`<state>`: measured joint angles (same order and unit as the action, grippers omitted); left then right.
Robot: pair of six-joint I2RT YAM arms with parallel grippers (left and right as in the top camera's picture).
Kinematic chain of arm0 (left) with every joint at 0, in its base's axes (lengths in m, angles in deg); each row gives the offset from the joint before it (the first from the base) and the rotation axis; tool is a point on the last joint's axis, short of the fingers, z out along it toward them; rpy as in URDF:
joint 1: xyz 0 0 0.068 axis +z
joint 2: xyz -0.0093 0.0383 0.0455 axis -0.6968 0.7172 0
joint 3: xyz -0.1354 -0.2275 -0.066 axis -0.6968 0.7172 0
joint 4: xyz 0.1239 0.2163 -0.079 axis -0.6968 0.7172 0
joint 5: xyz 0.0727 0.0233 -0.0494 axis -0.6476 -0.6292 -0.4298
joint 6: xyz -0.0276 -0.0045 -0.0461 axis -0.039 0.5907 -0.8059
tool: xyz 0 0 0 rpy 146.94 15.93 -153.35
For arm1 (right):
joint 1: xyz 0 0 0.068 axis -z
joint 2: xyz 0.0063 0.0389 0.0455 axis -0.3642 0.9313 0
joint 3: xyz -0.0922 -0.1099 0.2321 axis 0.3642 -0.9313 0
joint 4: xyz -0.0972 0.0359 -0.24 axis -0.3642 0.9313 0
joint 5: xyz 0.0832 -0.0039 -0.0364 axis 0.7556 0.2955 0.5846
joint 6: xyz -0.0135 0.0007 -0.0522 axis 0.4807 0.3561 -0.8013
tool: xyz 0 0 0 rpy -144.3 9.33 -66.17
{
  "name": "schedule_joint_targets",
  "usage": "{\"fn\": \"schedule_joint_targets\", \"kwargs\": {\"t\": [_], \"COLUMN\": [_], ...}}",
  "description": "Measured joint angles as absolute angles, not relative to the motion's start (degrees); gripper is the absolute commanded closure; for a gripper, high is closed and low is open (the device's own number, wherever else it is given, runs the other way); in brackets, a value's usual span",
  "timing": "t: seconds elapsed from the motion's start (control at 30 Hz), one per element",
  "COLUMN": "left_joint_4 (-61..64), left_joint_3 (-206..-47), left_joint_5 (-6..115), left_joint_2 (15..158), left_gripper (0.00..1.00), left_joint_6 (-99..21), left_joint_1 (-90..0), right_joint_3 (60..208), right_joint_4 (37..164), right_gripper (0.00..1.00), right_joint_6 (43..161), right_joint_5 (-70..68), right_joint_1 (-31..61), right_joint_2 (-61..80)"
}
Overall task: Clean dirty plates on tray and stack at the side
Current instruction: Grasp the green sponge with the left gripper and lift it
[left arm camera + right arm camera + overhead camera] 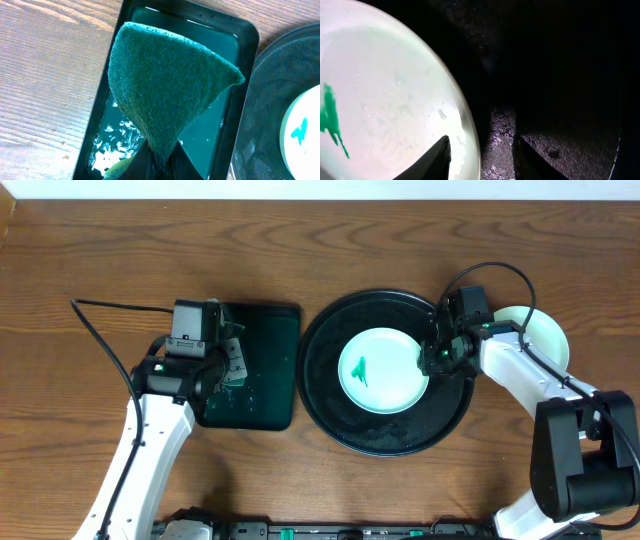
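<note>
A pale mint plate [385, 370] with a green smear [360, 370] lies in the middle of the round black tray [330, 410]. My right gripper [432, 358] is at the plate's right edge. In the right wrist view this gripper [481, 145] is open. It straddles the rim of the plate [385, 90], one finger over the plate and the other over the tray [560, 75], with a gap showing beside the rim. My left gripper [160, 162] is shut on a green scouring sponge [165, 85] held above the wet green tray [240, 50].
A second pale plate [545, 335] lies on the table right of the black tray, partly under the right arm. The rectangular dark green tray [265, 395] with water in it sits just left of the black tray. A cable [110, 330] trails across the left of the table.
</note>
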<state>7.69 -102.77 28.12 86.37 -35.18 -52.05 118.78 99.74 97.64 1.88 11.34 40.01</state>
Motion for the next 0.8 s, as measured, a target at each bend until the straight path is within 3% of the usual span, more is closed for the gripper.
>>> {"fn": "schedule_joint_targets", "kwargs": {"t": [0.27,0.47,0.8], "left_joint_4": [7.8,8.3,8.5], "left_joint_3": [-102.8,-102.8,-102.8], "left_joint_5": [28.1,28.1,28.1], "left_joint_2": [87.4,87.4,87.4], "left_gripper": [0.93,0.93,0.93], "left_joint_6": [-35.2,-35.2,-35.2], "left_joint_1": [-52.1,-52.1,-52.1], "right_joint_3": [118.8,118.8,118.8], "right_joint_4": [99.7,99.7,99.7], "right_gripper": [0.69,0.87,0.86], "right_joint_6": [97.6,97.6,97.7], "right_joint_5": [1.9,1.9,1.9], "right_joint_1": [11.3,11.3,11.3], "right_joint_2": [40.0,40.0,40.0]}}
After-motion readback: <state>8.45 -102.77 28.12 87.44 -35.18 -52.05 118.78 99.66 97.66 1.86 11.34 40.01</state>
